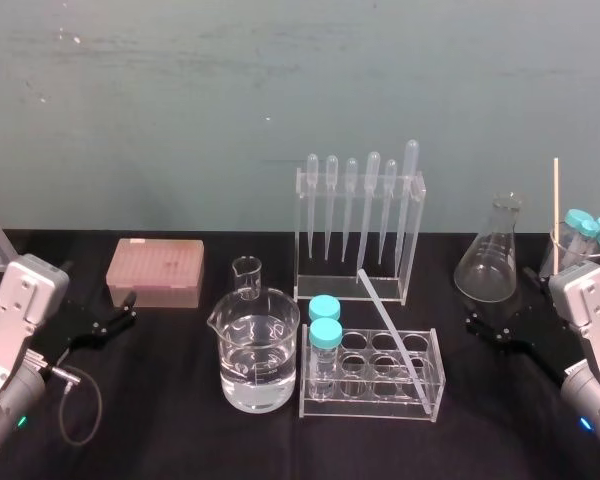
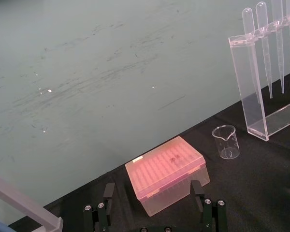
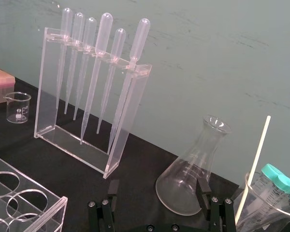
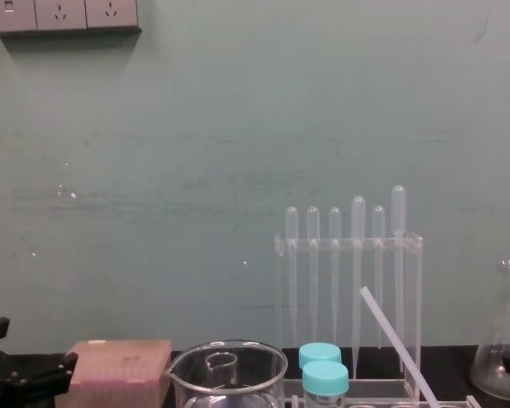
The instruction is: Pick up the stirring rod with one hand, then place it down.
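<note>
Stirring rod (image 1: 392,335) lay slanted on the tube rack (image 1: 380,408) in head view; wrist views revealed nine-o'clock left gripper (image 2: 153,189) and three-o'clock right gripper (image 3: 157,187) spread wide.

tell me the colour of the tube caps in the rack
Teal caps, clearest in the head view.

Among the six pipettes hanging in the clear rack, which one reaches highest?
The pipette at the right end of the rack: its bulb top rises above the other five in the head and chest views.

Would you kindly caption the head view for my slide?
Stirring rod leans across tube rack; left claw, right claw parked.
</note>
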You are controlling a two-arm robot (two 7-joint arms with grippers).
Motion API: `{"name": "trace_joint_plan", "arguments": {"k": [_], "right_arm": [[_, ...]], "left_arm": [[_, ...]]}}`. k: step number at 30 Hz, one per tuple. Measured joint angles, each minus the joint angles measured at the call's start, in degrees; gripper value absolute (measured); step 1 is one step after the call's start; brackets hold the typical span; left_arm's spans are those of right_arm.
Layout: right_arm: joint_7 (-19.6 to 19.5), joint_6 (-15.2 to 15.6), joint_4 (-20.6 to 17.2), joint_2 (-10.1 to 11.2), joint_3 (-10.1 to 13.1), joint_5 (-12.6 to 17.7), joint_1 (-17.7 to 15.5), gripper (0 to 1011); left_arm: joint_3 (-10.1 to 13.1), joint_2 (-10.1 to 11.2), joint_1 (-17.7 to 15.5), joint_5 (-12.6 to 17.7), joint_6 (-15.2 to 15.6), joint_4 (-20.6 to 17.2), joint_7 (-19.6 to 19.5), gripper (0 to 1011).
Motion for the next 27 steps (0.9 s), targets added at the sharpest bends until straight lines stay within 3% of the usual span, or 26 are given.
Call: {"name": "trace_joint_plan", "arguments": {"k": [27], "right_arm": [[0.0, 0.0, 0.0, 0.0, 0.0, 0.0, 0.0, 1003]], "left_arm": [[0.0, 0.0, 0.0, 0.0, 0.0, 0.0, 0.0, 1000]]}}
